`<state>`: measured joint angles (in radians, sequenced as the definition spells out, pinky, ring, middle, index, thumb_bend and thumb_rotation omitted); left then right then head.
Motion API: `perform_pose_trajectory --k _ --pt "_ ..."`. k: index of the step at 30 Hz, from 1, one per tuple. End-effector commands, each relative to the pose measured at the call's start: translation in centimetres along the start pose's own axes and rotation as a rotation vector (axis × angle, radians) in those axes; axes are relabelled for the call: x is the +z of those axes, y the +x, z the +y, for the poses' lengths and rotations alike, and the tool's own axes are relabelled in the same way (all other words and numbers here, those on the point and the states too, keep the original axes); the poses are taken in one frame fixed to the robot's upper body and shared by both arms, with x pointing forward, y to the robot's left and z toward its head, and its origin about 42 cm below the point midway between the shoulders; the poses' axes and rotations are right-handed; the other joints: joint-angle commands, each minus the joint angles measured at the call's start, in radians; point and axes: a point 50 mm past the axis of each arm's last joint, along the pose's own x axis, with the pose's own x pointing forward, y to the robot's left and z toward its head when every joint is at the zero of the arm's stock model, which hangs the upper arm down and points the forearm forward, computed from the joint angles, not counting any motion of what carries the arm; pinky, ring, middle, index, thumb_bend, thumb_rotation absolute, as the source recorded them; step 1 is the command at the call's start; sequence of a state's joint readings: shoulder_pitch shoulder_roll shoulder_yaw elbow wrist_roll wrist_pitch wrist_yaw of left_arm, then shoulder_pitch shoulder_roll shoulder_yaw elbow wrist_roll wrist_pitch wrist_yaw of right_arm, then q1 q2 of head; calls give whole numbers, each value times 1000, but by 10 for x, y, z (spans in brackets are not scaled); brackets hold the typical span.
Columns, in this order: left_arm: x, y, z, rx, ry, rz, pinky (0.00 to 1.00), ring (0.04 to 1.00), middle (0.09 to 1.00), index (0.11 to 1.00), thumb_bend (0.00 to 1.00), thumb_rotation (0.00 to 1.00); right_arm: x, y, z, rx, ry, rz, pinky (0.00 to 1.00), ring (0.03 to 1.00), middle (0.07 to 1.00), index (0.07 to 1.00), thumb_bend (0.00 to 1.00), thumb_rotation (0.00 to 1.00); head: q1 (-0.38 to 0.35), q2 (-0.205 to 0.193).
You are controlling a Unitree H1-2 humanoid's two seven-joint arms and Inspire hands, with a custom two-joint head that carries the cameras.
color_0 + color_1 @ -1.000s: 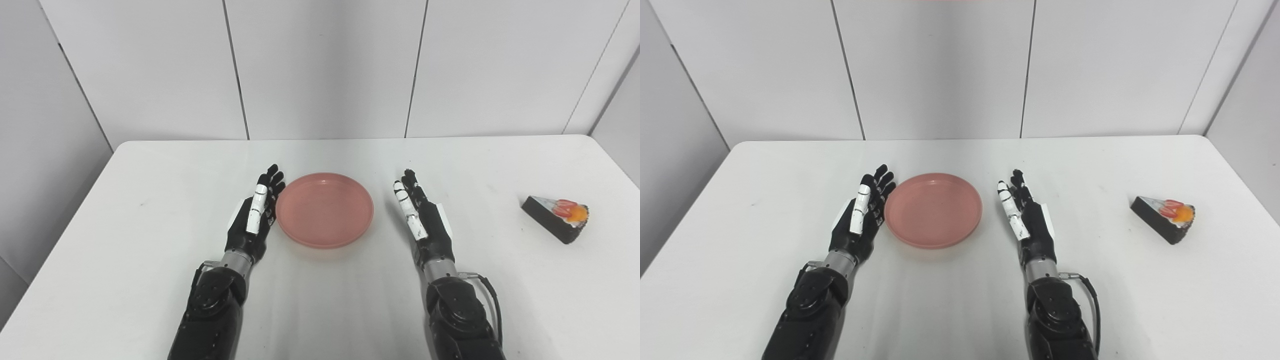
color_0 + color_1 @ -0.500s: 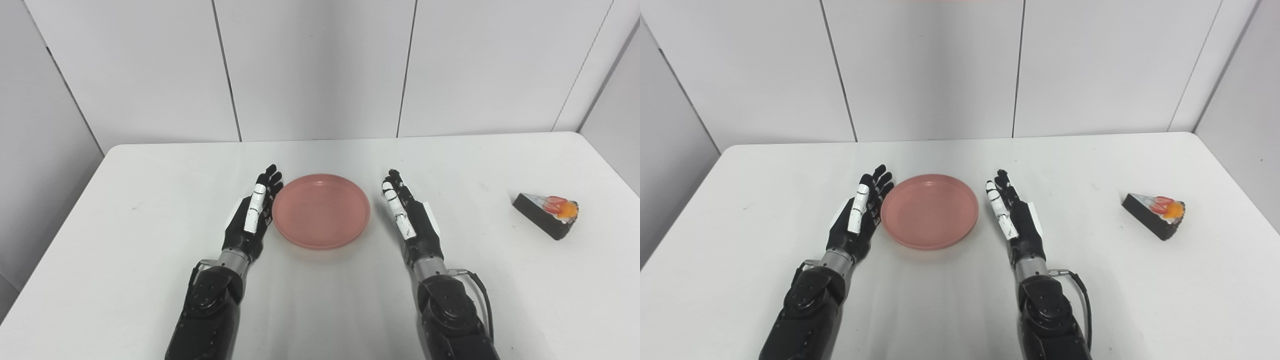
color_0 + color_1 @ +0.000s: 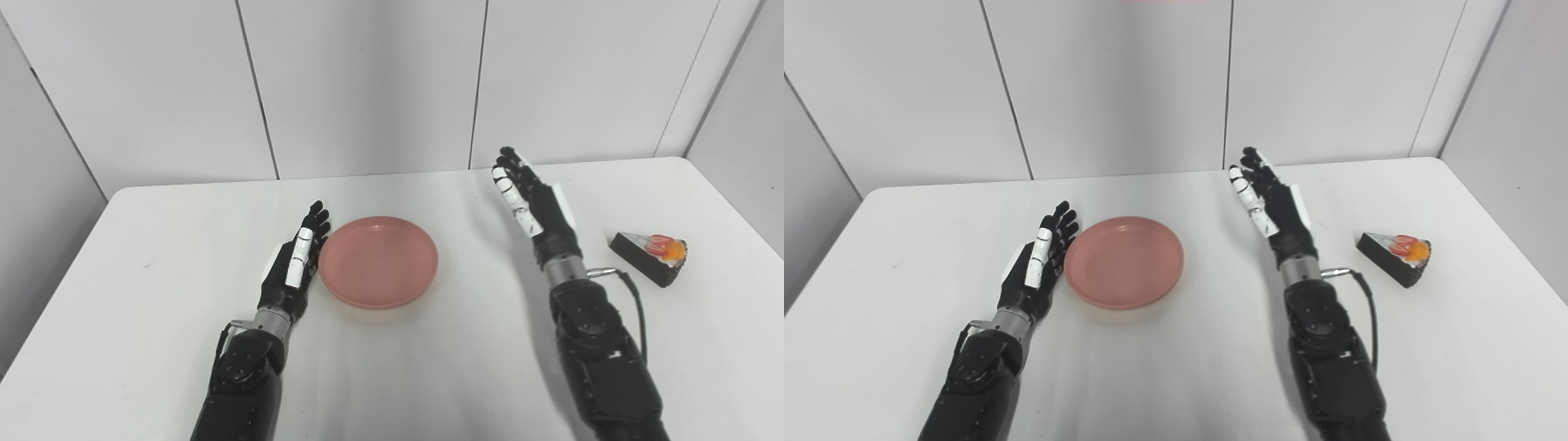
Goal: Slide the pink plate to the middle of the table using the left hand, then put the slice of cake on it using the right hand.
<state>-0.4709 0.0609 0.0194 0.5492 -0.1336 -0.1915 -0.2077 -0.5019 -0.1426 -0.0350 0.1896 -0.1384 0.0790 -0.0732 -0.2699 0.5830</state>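
Note:
The pink plate [image 3: 378, 260] lies empty near the middle of the white table [image 3: 429, 367]. My left hand [image 3: 294, 264] is open, fingers straight, resting edge-on against the plate's left rim. My right hand [image 3: 534, 205] is open and empty, raised above the table to the right of the plate. The slice of cake [image 3: 652, 256], dark with red and orange fruit on top, lies on the table to the right of that hand, apart from it. It also shows in the right eye view [image 3: 1395, 257].
White wall panels stand behind the table's far edge [image 3: 392, 174]. The table's right edge runs close beyond the cake.
My right hand has lifted off the table and moved right and away, toward the cake. The left hand stays by the plate. The camera has turned right, shifting the whole picture left.

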Motion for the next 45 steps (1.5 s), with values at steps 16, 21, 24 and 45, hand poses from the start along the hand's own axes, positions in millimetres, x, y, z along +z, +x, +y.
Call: perform_pose_trajectory --k 16,21,24,45 --pt "-9 -7 28 -12 10 -17 1000 1000 1000 1000 674 1000 62 23 -92 -101 -466 73 704 784 804 799 734 440 -136 -16" --pt "-11 -6 35 -23 10 -21 1000 1000 1000 1000 666 1000 63 20 -111 -127 -570 112 607 723 769 791 783 407 -170 -21" --pt "-12 -6 39 -19 11 -17 1000 1000 1000 1000 678 1000 63 19 -122 -146 -646 144 525 656 724 795 807 426 -186 -21" --pt "-15 -7 54 -19 2 -15 1000 1000 1000 1000 664 1000 63 11 -152 -210 -935 412 328 484 613 874 923 379 -253 -30"
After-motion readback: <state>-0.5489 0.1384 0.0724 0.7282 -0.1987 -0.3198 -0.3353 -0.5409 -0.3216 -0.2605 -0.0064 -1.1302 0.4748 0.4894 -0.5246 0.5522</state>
